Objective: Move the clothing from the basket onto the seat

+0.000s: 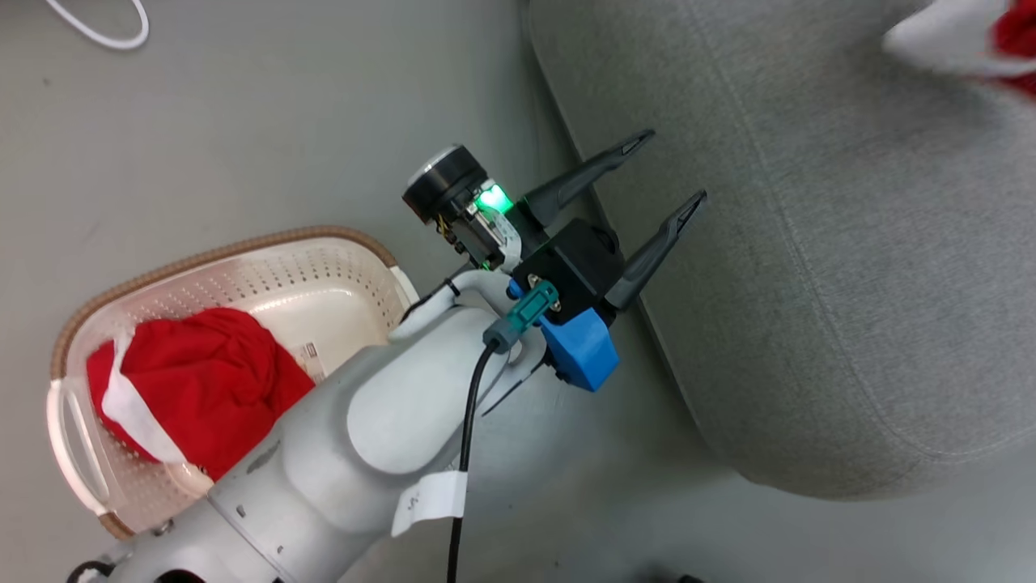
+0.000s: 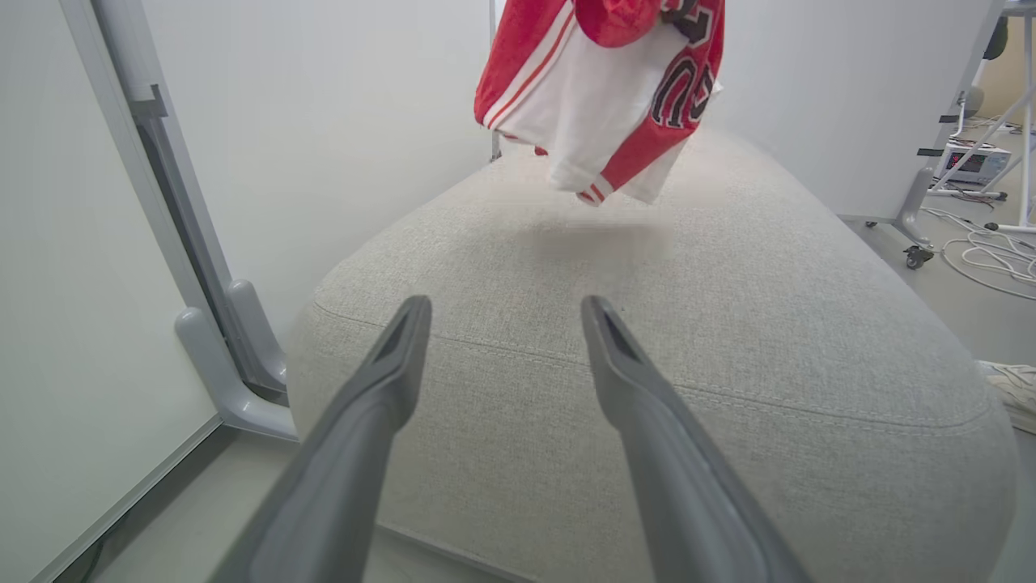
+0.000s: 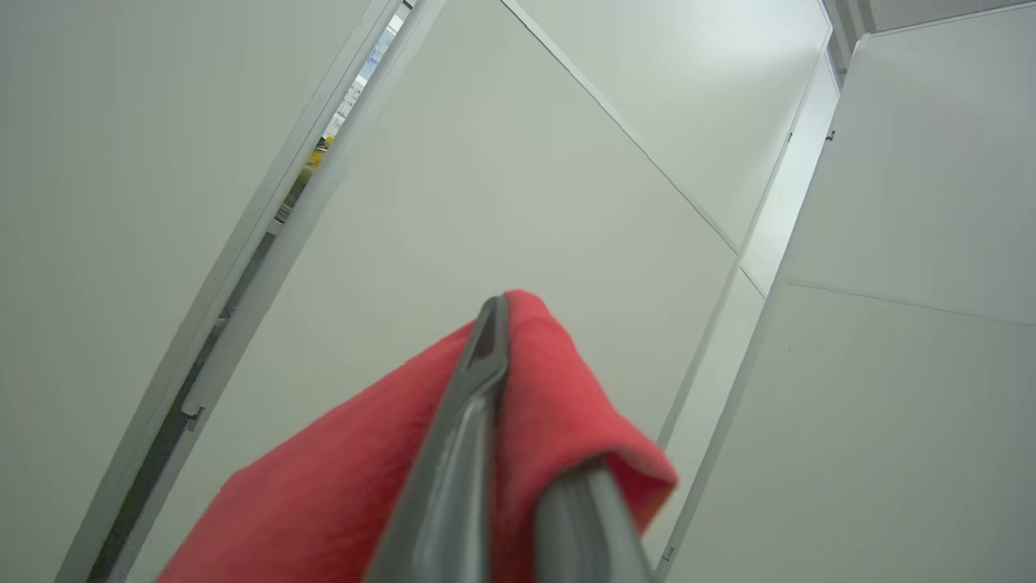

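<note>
My right pincer [image 3: 534, 389] clenched on striped red jersey [image 2: 603, 105], hanging it above far part of seat [image 2: 647, 340], ready to drop. My left pincer [image 1: 673, 166] released, empty, near seat edge. Second red garment [image 1: 210, 372] lies in basket [image 1: 324, 267], left.

We saw the basket [image 1: 324, 279], cream and perforated with a brown woven-look rim, at the lower left of the head view. It held a bunched plain red garment [image 1: 210, 380] with a white band. The seat [image 1: 809, 283], rounded and light grey with a seam line, took up the right side, apart from the basket. A striped garment [image 2: 603, 105], red and white with dark lettering, hung at the top of the left wrist view, just above the seat.
</note>
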